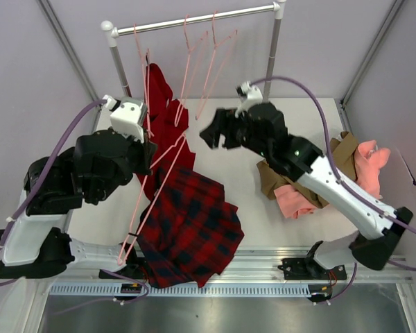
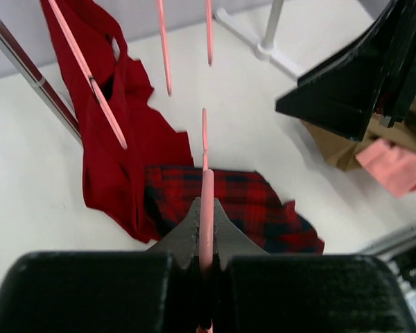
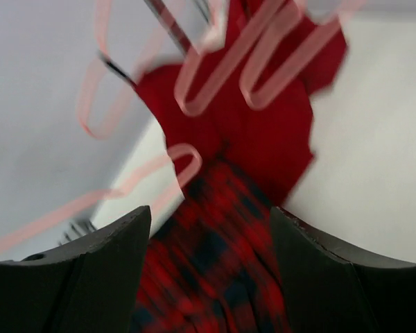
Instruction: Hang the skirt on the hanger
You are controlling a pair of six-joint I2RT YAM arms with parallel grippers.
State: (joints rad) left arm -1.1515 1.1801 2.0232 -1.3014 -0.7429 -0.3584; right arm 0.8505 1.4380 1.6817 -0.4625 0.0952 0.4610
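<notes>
The red and navy plaid skirt (image 1: 194, 225) lies spread on the table's near middle, reaching over the front edge. My left gripper (image 1: 151, 158) is shut on a thin pale-pink hanger (image 1: 152, 191) and holds it tilted along the skirt's left edge. In the left wrist view the hanger bar (image 2: 206, 201) is pinched between the shut fingers (image 2: 184, 232), above the skirt (image 2: 253, 201). My right gripper (image 1: 211, 132) is open and empty, hovering above the skirt's far end. Its wrist view shows the blurred skirt (image 3: 218, 263) between the spread fingers (image 3: 118, 243), apart from it.
A plain red garment (image 1: 163, 104) hangs behind the skirt by the rack's left post. A metal rack (image 1: 194, 21) at the back carries several pink hangers (image 1: 208, 55). Tan and pink clothes (image 1: 357, 163) are heaped at the right.
</notes>
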